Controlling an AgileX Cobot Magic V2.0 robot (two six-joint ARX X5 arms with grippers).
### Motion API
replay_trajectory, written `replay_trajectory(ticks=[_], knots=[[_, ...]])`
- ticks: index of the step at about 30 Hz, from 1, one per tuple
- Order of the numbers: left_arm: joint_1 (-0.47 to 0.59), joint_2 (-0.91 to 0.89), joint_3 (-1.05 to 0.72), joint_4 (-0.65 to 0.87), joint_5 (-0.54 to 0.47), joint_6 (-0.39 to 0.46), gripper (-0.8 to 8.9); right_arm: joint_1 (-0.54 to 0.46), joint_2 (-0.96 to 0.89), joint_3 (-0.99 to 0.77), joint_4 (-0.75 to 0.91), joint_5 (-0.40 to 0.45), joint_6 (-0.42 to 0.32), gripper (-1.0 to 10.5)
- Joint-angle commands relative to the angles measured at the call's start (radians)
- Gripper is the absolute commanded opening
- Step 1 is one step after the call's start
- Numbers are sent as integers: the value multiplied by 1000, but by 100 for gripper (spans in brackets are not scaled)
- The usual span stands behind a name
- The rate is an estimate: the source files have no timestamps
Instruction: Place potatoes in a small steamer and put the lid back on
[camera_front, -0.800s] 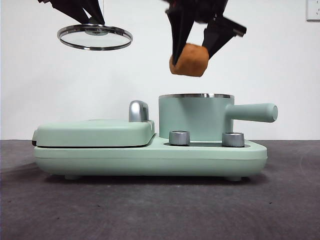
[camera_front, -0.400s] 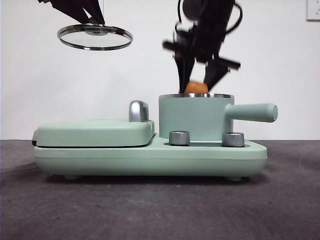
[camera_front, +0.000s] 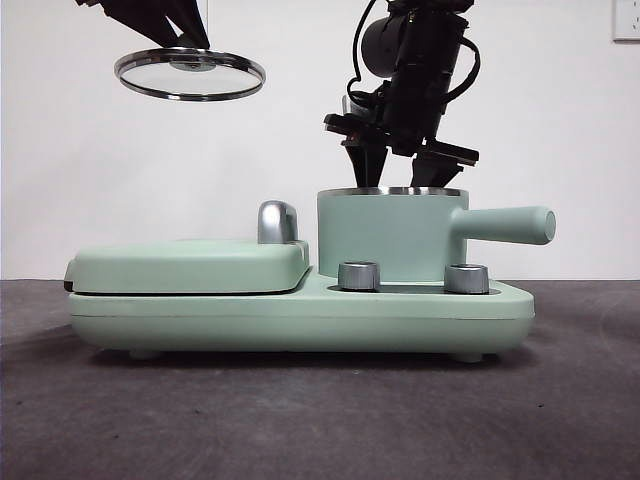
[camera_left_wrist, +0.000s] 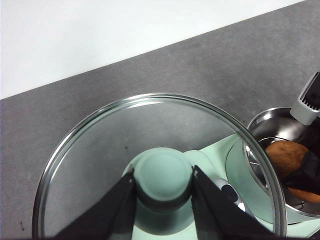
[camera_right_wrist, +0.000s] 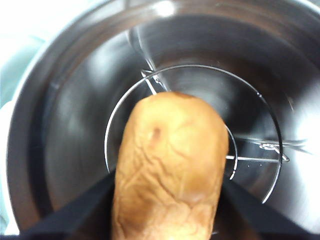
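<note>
Potato (camera_right_wrist: 170, 170): being released by right gripper (camera_right_wrist: 167, 210) inside small steamer (camera_front: 392, 235).
Lid (camera_front: 189, 74): being held aloft by its knob (camera_left_wrist: 163, 176), left gripper (camera_left_wrist: 162, 200) clamped.

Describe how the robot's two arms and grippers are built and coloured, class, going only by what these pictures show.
Both grippers are matte black, each with two flat, tapering jaws. The right gripper hangs from a bulky black arm with a rounded cylindrical housing, a small grey part and looping black cables beside it. The left gripper shows only thin black angular jaws at the front view's top edge. No markings or labels are readable.
</note>
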Motion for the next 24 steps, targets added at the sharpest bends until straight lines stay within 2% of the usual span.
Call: replay_trajectory(ticks=[1, 4, 11, 14, 20, 24], knots=[[-3, -3, 41, 27, 2, 9, 18, 6, 30, 31, 10, 5, -10, 353], [-3, -2, 41, 26, 2, 9, 18, 4, 29, 44, -5, 5, 4, 426], [-6, -1, 41, 21, 2, 2, 18, 5, 27, 260, -180, 43, -24, 431], [-13, -1, 41, 19, 2, 2, 18, 6, -14, 303, -181, 46, -29, 431], [-37, 1, 41, 19, 2, 1, 18, 17, -144, 265, -185, 46, -29, 431], [-64, 2, 41, 5, 2, -1, 18, 38, -284, 153, -185, 16, -49, 431]])
